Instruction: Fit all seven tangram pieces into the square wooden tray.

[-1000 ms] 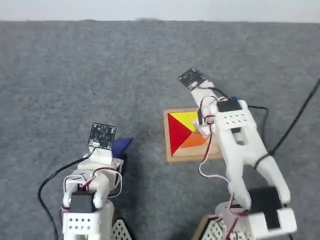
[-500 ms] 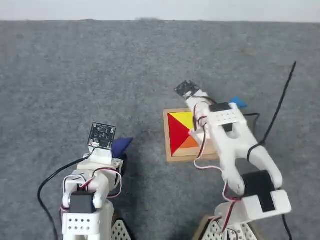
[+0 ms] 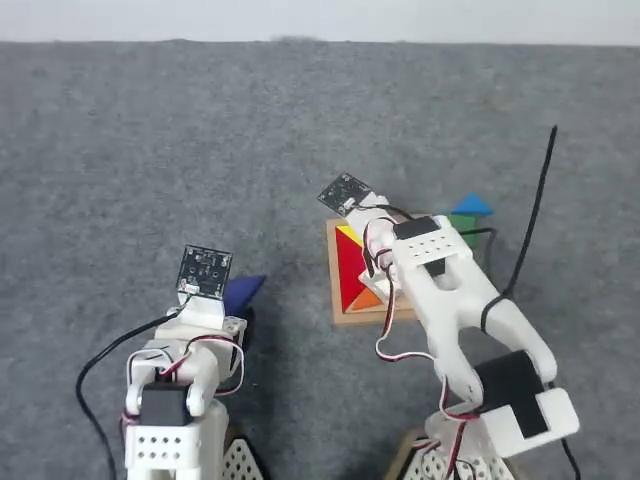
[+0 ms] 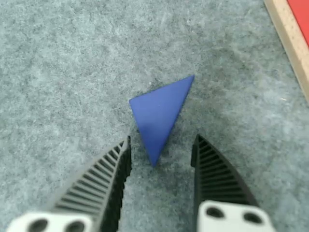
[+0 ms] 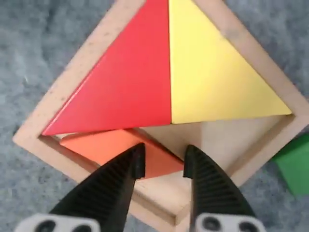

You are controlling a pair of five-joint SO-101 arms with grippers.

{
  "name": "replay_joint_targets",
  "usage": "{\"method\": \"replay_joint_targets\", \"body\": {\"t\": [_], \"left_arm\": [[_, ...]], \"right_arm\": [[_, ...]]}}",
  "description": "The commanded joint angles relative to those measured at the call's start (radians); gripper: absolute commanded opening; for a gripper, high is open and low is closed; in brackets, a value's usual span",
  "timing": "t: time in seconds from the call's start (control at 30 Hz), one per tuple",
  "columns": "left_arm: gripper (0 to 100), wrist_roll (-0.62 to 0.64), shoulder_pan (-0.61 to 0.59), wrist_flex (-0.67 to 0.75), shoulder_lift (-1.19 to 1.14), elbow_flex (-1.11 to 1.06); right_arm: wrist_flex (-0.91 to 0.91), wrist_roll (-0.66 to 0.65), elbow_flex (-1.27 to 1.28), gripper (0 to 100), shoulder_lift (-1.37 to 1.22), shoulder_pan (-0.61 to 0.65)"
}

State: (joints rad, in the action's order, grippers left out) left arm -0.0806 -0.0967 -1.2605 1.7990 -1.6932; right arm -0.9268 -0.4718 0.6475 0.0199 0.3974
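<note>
Both grippers stand apart and hold nothing: the right gripper [image 5: 164,154] over the tray, the left gripper [image 4: 162,140] over a loose blue triangle [image 4: 159,111].

Grey tabletop [image 3: 150,130] carries the square wooden tray [image 3: 332,280], which sits under the right arm. In the tray, the red triangle [image 5: 125,82] and yellow triangle [image 5: 212,77] lie edge to edge, filling one half. The smaller orange parallelogram [image 5: 111,145] lies along the red one's other side, with bare tray floor beside it. The right gripper's jaws are a narrow gap apart above the orange parallelogram's corner; contact cannot be judged. The left gripper's jaws are wider, straddling one corner of the blue triangle with a gap on each side. That piece lies flat on the tabletop, well apart from the tray. A green piece [image 5: 294,164] lies just outside the tray's right edge.
</note>
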Motion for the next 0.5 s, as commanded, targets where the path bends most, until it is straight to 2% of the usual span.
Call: {"method": "replay_joint_targets", "body": {"t": [0.0,0.2,0.47], "left_arm": [[20,0.011,0.005,-0.002,0.018,0.01],[20,0.011,0.005,-0.002,0.018,0.01],[20,0.011,0.005,-0.002,0.018,0.01]], "right_arm": [[-0.041,0.014,0.031,11.8,0.064,0.027],[-0.077,0.052,0.04,12.2,0.211,-0.027],[-0.051,0.055,0.063,11.9,0.202,-0.031]]}}
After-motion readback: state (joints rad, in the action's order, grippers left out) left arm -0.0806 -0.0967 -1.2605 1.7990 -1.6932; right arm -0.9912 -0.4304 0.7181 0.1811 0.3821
